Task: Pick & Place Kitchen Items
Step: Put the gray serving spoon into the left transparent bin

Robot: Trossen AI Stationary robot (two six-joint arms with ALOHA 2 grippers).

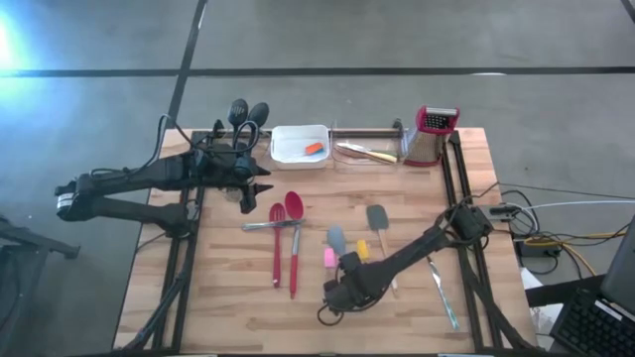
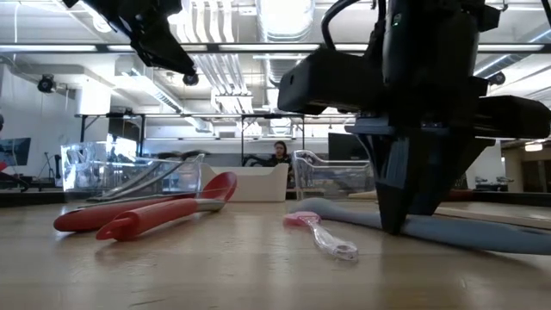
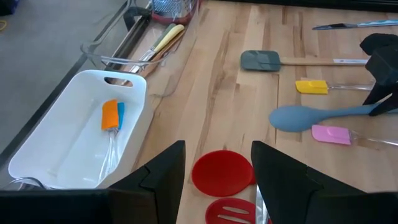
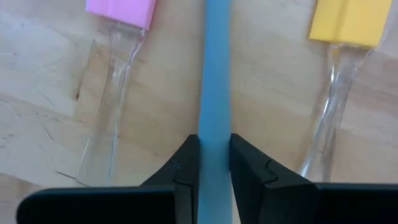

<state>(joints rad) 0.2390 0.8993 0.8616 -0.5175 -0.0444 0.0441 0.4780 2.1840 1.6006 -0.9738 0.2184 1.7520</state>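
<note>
The grey-blue spoon (image 3: 323, 116) lies on the wooden table (image 1: 228, 297) near its front middle, bowl toward the tray end, its slim handle (image 4: 216, 93) running straight between the right gripper (image 4: 215, 165) fingers. Those fingers (image 4: 186, 163) press narrowly against both sides of the handle, holding it while it seems to rest on the wood. Just beside it lie a pink-headed spatula (image 4: 122, 9) and a yellow-headed spatula (image 4: 345, 22), both with clear handles, one on each side. Farther left are two red utensils (image 1: 286, 233); a grey spatula (image 1: 377, 218) lies behind.

The left gripper (image 3: 217, 171) hovers above the red utensils, jaws apart and empty, near the white tray (image 3: 37, 149) holding an orange and blue piece (image 3: 112, 115). A red-topped grater (image 1: 434, 134) stands at the back right. Beyond the table is a grey floor, and in the low view a person (image 2: 280, 153) sits far off.
</note>
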